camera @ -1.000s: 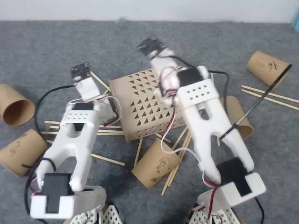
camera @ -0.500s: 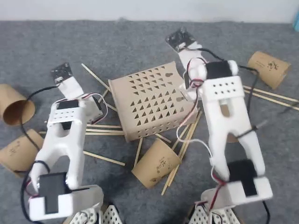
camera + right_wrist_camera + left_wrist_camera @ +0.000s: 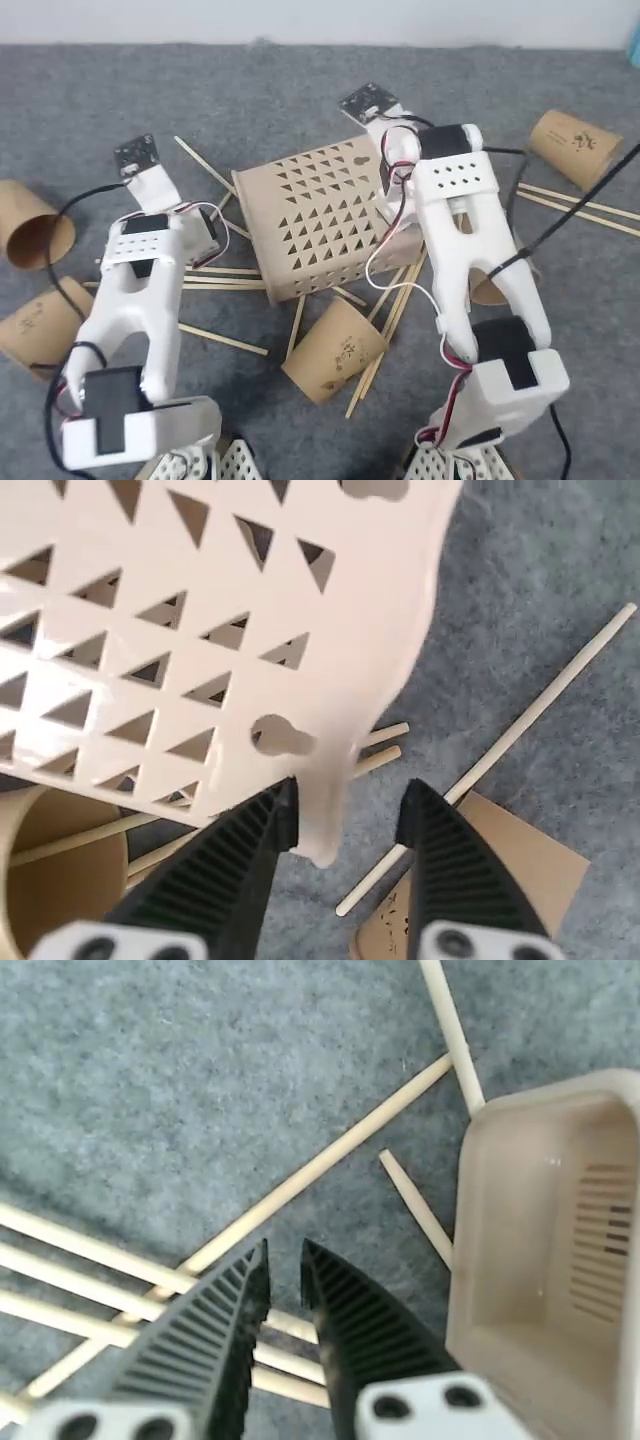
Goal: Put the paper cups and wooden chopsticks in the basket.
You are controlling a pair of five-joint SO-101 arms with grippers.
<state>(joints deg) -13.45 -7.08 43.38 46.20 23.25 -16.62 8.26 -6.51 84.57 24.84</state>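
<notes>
Right gripper (image 3: pixel 350 788) straddles basket (image 3: pixel 150 630) corner.

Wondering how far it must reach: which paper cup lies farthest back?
The cup at the back right, just beyond two parallel chopsticks; the other cups all lie nearer the front.

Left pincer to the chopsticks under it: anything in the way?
Nothing visible. The left pincer hangs just over the chopsticks lying on the carpet, with only bare gap between. The basket sits off to one side, not in the path.
</notes>
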